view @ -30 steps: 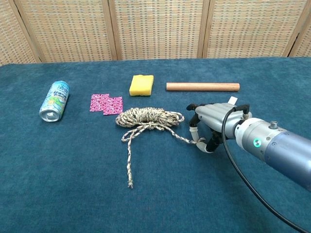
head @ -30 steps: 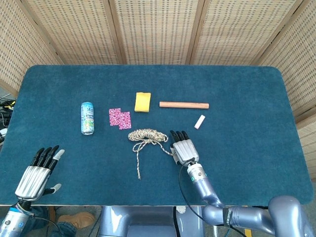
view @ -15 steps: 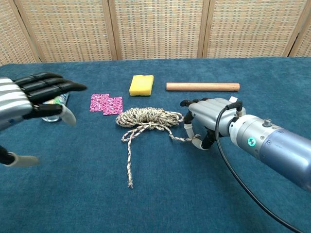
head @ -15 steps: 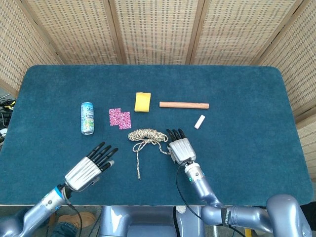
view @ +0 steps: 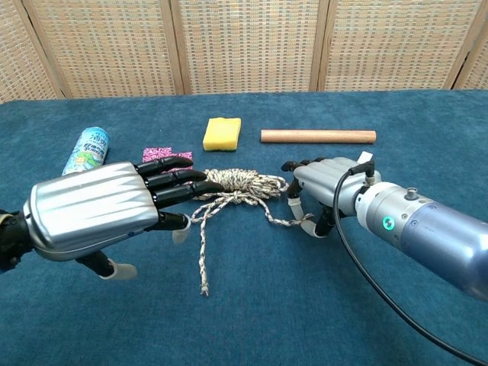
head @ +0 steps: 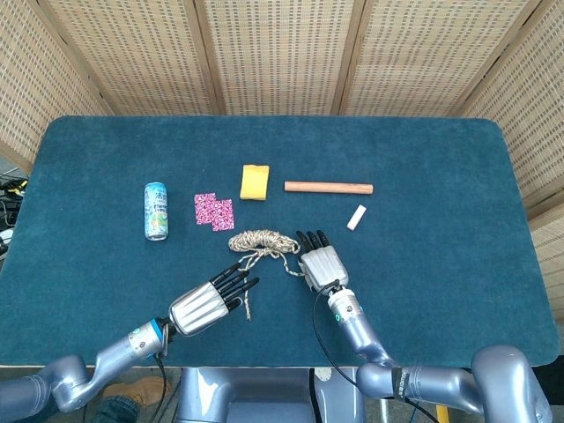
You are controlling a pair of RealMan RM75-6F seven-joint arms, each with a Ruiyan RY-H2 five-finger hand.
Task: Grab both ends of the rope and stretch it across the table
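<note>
The rope sits mid-frame on the blue counter, bundled in a coil with one loose tail running down toward the lower edge and a shorter strand leading right. The right hand is on that right strand, fingers curled down around its end — from the chest view it looks pinched, though the contact itself is partly hidden. The left hand hovers lower left of the coil, fingers spread and holding nothing, tips pointing up-right at the long tail, which lies just right of them, running top to bottom. A second ago this hand was far off at the lower-left corner; it has swept in close. The right has edged slightly toward the coil
</note>
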